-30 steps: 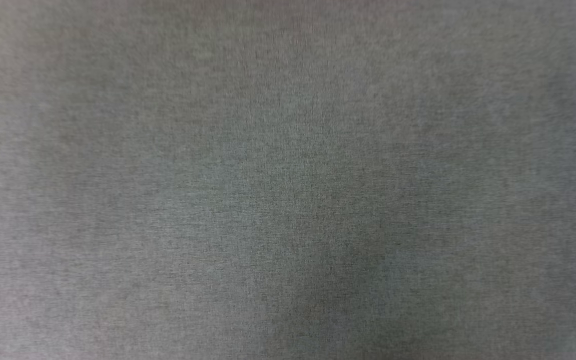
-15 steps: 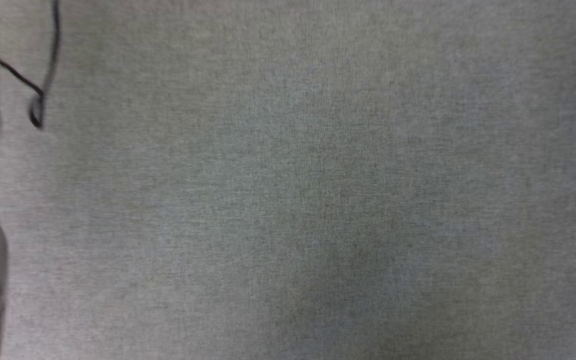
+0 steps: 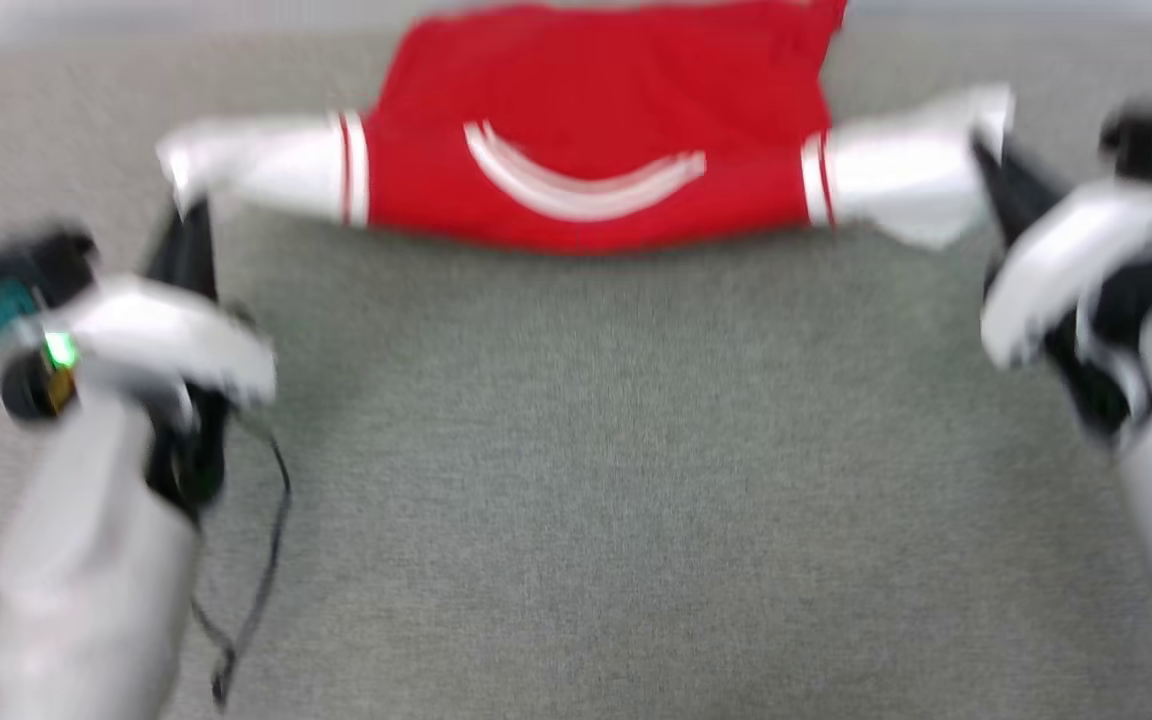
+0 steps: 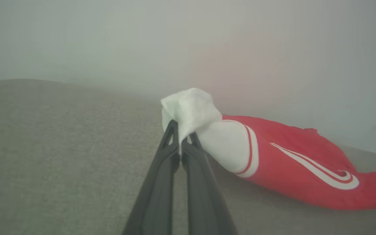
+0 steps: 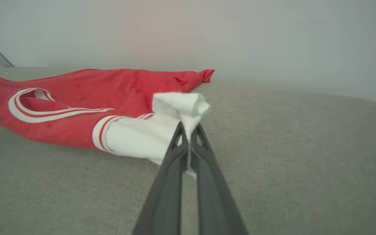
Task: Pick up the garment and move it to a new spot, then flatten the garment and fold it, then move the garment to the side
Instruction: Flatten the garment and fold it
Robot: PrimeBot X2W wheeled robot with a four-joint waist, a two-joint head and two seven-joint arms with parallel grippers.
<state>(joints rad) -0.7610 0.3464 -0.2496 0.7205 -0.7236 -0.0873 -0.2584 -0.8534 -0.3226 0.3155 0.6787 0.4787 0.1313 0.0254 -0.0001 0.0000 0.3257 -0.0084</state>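
The garment, a red jersey with white sleeves and striped trim, hangs stretched between both arms near the far edge of the grey surface, its red body sagging onto the cloth. My left gripper is shut on the white left sleeve; its dark fingers pinch the bunched cuff. At the other end, my right gripper is shut on the white right sleeve, fingers closed on the cuff. A curved white trim crosses the red body.
Grey fabric covers the work surface in front of the garment. A pale wall rises behind the far edge. A thin black cable hangs by my left forearm.
The head camera has swung: earlier it showed grey fabric and a forearm edge, now the garment and both arms are in view.
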